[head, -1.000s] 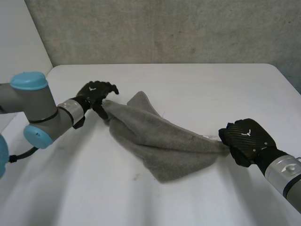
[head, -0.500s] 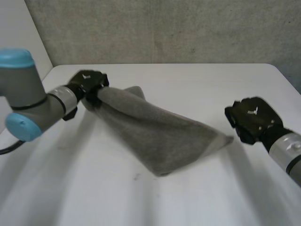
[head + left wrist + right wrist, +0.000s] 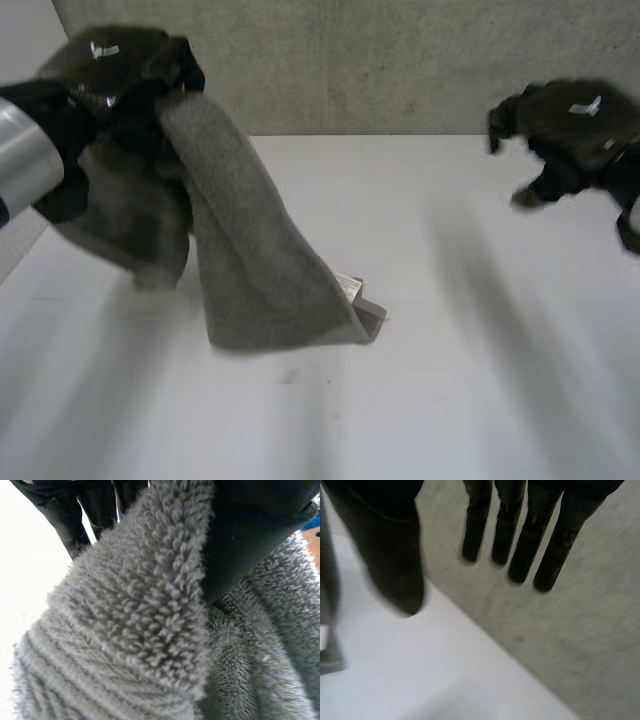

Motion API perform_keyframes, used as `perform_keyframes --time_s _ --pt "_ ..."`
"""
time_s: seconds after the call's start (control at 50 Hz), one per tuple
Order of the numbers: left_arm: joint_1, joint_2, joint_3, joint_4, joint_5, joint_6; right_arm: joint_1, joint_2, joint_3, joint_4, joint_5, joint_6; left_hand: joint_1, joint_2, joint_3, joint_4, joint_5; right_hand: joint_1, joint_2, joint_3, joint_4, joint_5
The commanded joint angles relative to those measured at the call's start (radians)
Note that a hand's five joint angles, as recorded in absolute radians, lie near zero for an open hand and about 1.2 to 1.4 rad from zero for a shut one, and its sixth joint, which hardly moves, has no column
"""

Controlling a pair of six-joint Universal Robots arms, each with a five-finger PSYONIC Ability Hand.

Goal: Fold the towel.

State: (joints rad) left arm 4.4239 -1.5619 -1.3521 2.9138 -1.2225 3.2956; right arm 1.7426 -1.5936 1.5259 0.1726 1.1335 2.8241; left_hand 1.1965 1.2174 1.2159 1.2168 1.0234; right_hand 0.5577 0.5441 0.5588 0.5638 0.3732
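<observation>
My left hand [image 3: 115, 75] is raised high at the left and is shut on one end of the grey towel [image 3: 255, 270]. The towel hangs down from it in two drapes, and its lower end with a white label rests on the white table [image 3: 450, 380]. In the left wrist view the towel's pile [image 3: 135, 615] is bunched between the thumb [image 3: 250, 535] and the fingers [image 3: 75, 515]. My right hand [image 3: 570, 125] is lifted at the far right, away from the towel. Its fingers [image 3: 520, 535] are straight and spread, with nothing in them.
A grey concrete wall [image 3: 380, 60] stands behind the table's far edge. The wall [image 3: 580, 620] and the table's edge also lie beyond my right hand's fingertips in the right wrist view.
My left hand closed on the towel's end and lifted it high to the left. My right hand let go of the other end, opened, and rose to the far right. The towel now hangs.
</observation>
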Motion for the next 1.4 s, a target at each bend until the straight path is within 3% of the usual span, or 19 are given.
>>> perform_keyframes --time_s 0.02,0.2,0.36,0.66,0.76,0.82,0.86,0.88,0.92,1.02,1.1,1.14,1.2,1.24,1.4 --pt "0.006 0.031 -0.185 -0.018 0.001 0.009 0.049 0.148 0.085 -0.002 -0.006 0.073 0.2 0.179 0.18 0.179 0.198 -0.202 -0.189 -0.203 -0.208 -0.192" --pt "0.031 0.088 -0.337 0.001 -0.002 0.009 0.077 0.348 0.069 -0.044 -0.021 0.301 0.2 0.179 0.18 0.179 0.198 -0.25 -0.236 -0.251 -0.256 -0.24" --pt "0.035 0.135 -0.346 0.013 -0.006 0.005 0.202 0.461 0.027 -0.087 -0.083 0.481 0.2 0.179 0.18 0.179 0.198 -0.255 -0.242 -0.257 -0.262 -0.245" --pt "0.035 0.24 -0.331 0.013 -0.005 -0.004 0.413 0.701 -0.259 -0.107 -0.072 0.561 0.2 0.179 0.18 0.179 0.198 -0.247 -0.233 -0.248 -0.253 -0.237" --pt "0.038 0.25 -0.325 0.013 -0.006 -0.002 0.462 0.799 -0.368 -0.105 -0.032 0.574 0.2 0.179 0.18 0.179 0.198 -0.229 -0.215 -0.23 -0.235 -0.219" --pt "0.043 0.253 -0.321 0.013 -0.006 -0.002 0.477 0.847 -0.412 -0.105 0.009 0.577 0.2 0.179 0.18 0.179 0.198 -0.132 -0.119 -0.133 -0.138 -0.122" --pt "0.046 0.253 -0.321 0.013 -0.006 -0.002 0.48 0.862 -0.429 -0.105 0.052 0.572 0.2 0.179 0.18 0.179 0.198 0.215 0.229 0.214 0.209 0.225" --pt "0.046 0.253 -0.321 0.013 -0.006 -0.002 0.48 0.862 -0.429 -0.105 0.052 0.572 0.2 0.179 0.18 0.179 0.198 0.217 0.231 0.216 0.211 0.227" --pt "0.058 0.252 -0.325 0.013 -0.006 -0.002 0.473 0.844 -0.42 -0.107 0.093 0.572 0.2 0.179 0.18 0.179 0.198 0.836 0.849 0.835 0.83 0.846" --pt "0.086 0.24 -0.335 0.016 0.0 -0.002 0.436 0.72 -0.367 -0.125 0.179 0.557 0.2 0.179 0.18 0.179 0.198 0.839 0.852 0.837 0.833 0.849" --pt "0.111 0.234 -0.346 0.022 0.003 -0.004 0.368 0.597 -0.29 -0.163 0.18 0.502 0.2 0.179 0.18 0.179 0.198 0.839 0.852 0.837 0.833 0.849" --pt "0.117 0.2 -0.367 0.031 0.004 -0.004 0.295 0.461 -0.199 -0.185 0.143 0.376 0.2 0.179 0.18 0.179 0.198 0.839 0.852 0.837 0.833 0.849" --pt "0.1 0.148 -0.386 0.053 0.001 -0.005 0.27 0.396 -0.156 -0.183 0.124 0.301 0.2 0.179 0.18 0.179 0.198 0.839 0.852 0.837 0.833 0.849" --pt "0.089 0.126 -0.397 0.061 0.0 -0.007 0.246 0.293 -0.087 -0.177 0.106 0.162 0.2 0.179 0.18 0.179 0.198 0.839 0.852 0.837 0.833 0.849" --pt "-0.003 -0.045 -0.414 0.079 -0.005 -0.007 0.241 0.156 0.016 -0.072 0.107 -0.093 0.2 0.179 0.18 0.179 0.198 0.839 0.852 0.837 0.833 0.849"
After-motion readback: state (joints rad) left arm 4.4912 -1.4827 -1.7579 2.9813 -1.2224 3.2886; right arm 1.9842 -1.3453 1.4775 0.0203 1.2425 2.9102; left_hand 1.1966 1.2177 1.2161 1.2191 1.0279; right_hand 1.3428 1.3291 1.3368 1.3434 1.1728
